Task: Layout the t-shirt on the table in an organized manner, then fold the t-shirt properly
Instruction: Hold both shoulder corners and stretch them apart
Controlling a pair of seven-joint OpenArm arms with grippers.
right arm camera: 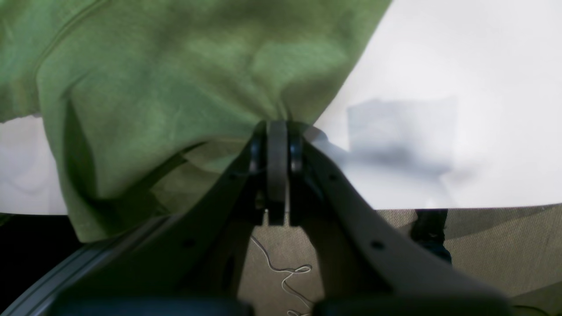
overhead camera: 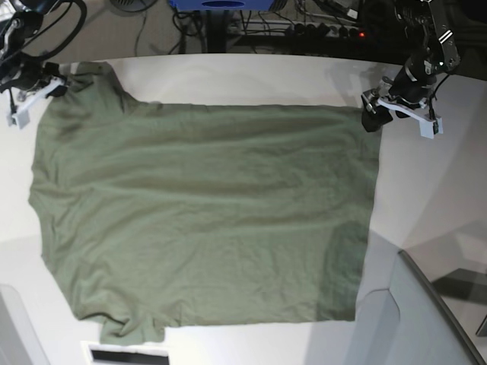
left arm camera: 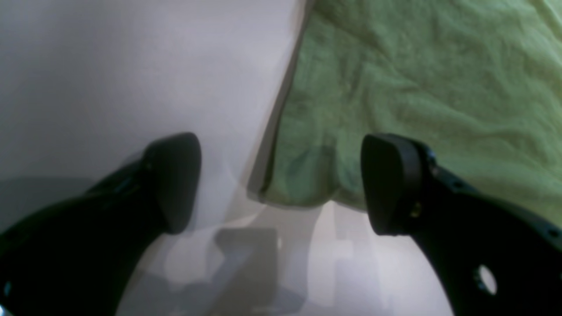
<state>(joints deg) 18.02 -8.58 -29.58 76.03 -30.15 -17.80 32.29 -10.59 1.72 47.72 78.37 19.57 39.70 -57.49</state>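
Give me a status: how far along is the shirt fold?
Layout looks nearly done: the t-shirt lies spread open and mostly flat on the table, some wrinkles. In hand: the right gripper is shut on a pinch of fabric near the table edge; the left gripper is open, a shirt corner between its fingers, ungripped. Left: every fold; none shows yet.
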